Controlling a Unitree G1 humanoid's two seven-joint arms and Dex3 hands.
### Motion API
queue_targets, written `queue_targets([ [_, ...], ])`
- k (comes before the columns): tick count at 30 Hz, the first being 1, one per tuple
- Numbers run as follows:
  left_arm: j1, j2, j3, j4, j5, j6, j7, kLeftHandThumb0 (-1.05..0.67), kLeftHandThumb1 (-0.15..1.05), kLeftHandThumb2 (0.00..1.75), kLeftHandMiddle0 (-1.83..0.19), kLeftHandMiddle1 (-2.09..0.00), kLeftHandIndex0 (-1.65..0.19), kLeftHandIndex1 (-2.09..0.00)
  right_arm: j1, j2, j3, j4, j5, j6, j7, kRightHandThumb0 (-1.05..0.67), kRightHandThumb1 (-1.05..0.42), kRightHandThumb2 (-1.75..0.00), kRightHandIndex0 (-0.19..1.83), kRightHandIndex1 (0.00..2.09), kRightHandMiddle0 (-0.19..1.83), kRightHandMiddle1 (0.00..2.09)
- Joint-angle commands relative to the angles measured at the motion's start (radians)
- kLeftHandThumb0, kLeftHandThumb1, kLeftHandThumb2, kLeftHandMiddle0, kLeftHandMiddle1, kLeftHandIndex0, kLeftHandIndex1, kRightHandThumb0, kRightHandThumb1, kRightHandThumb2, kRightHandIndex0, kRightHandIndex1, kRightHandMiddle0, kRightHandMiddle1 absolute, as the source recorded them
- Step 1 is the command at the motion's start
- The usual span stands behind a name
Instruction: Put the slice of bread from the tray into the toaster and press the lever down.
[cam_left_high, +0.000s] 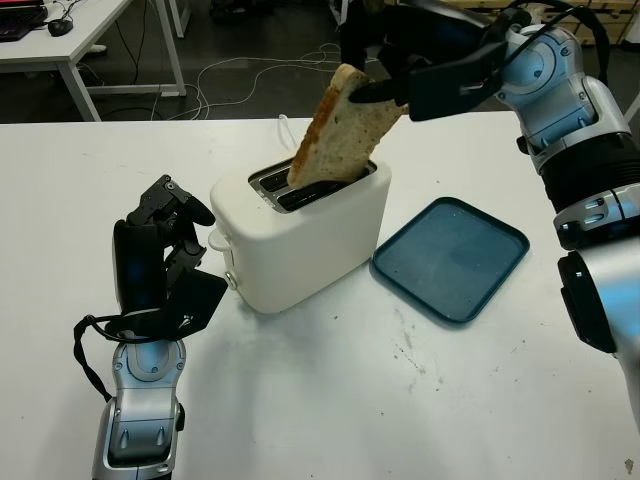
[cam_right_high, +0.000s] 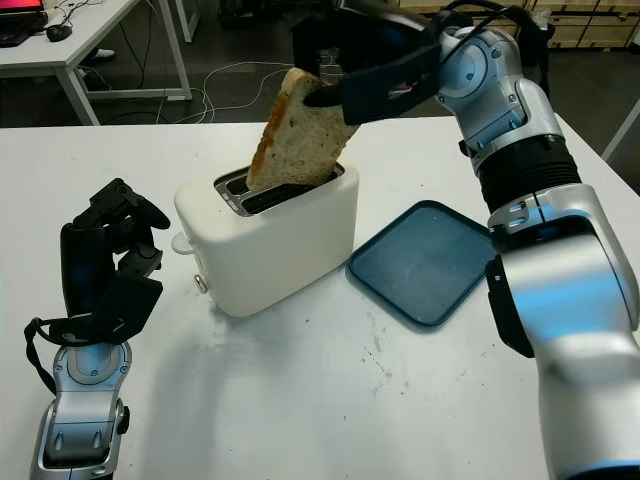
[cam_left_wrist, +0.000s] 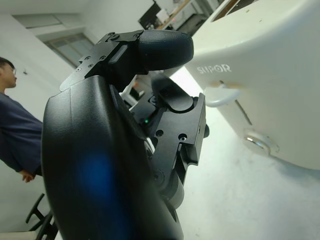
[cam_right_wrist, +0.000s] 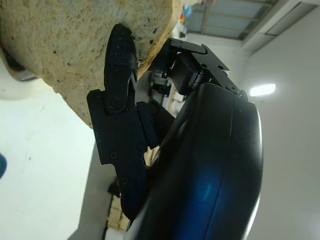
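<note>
A white toaster stands mid-table with its lever on the left end. My right hand is shut on a slice of bread, pinching its top corner. The slice leans tilted, its lower edge just above the toaster's slots. In the right wrist view a black finger presses against the bread. My left hand is held upright above the table just left of the toaster, fingers curled, holding nothing. The left wrist view shows the lever close by that hand.
An empty blue tray lies right of the toaster. The table's far edge runs behind the toaster, with desks and cables on the floor beyond. A person stands in the background of the left wrist view.
</note>
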Motion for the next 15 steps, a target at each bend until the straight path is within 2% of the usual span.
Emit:
queue_targets([
  [1,0.0,0.001,-0.002,-0.002,0.009,-0.001,0.005,0.06,0.92,0.81,-1.03,-1.75,-0.65,-1.75,0.007,-0.017,0.013,-0.002,-0.024,-0.032,-0.029,-0.43,-0.92,-0.49,1.03,1.75,0.75,1.75],
  [9,0.003,-0.006,-0.003,-0.002,0.014,-0.004,0.008,0.05,0.92,0.82,-1.04,-1.75,-0.65,-1.75,0.013,-0.044,0.095,-0.036,-0.176,-0.121,-0.168,-0.44,-0.92,-0.5,1.05,1.75,0.77,1.75],
  [15,0.009,-0.009,-0.002,-0.003,0.005,-0.007,0.005,0.05,0.92,0.82,-1.04,-1.75,-0.65,-1.75,0.02,-0.048,0.153,-0.086,-0.276,-0.156,-0.259,-0.42,-0.92,-0.44,1.08,1.75,0.78,1.75],
])
